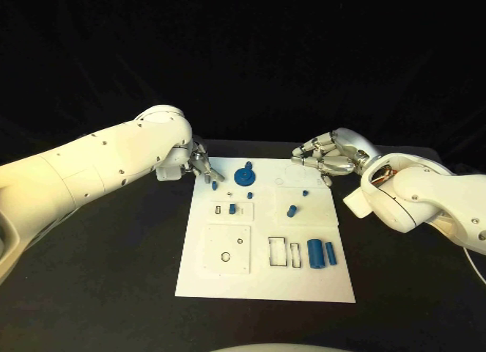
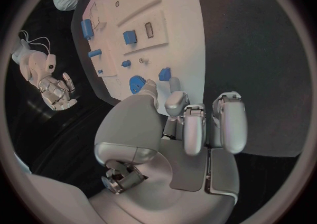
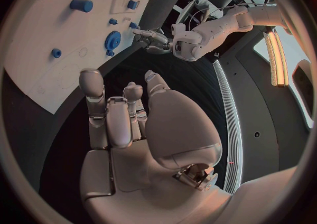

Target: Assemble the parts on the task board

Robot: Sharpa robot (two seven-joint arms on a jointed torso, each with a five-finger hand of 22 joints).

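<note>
Task board (image 1: 266, 275) lies flat mid-table; blue gear (image 1: 245, 176) sits at its far edge, two blue cylinders (image 1: 321, 253) side by side near its right edge. Left hand (image 1: 196, 163) at the board's far-left corner, fingers extended over a small blue part (image 1: 214, 185), gripping nothing. Right hand (image 1: 328, 156) at the far-right corner, fingers curled, empty.
</note>
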